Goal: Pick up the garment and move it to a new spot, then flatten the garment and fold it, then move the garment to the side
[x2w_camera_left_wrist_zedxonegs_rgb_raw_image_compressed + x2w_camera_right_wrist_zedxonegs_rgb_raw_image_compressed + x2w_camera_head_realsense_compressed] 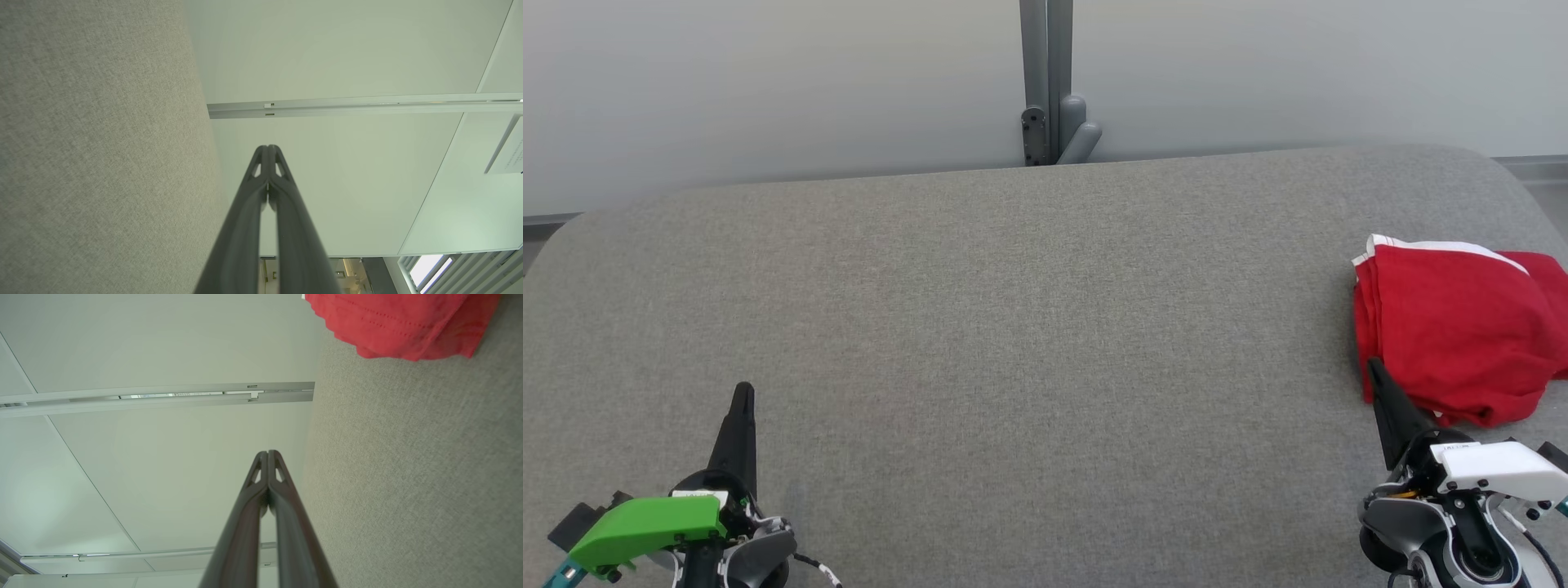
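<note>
Head: folded red garment [1445, 327] just beyond right gripper [1378, 371] tip, white-trim edge facing away; its right side is cut off, so long axis unclear.
L wrist: left gripper [267, 148] clenched, empty, tabletop [102, 143] alongside.
R wrist: right gripper clenched, empty; garment fwd-right, partly cropped.

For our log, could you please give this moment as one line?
garment: folded, table right edge | left gripper: jaws shut, empty | right gripper: jaws shut, empty

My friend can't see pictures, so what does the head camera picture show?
A red garment with white trim lies folded at the right edge of a grey fabric surface. The right claw, shut, points up beside its near edge; the left claw, also shut, sits at lower left, far away.
</note>
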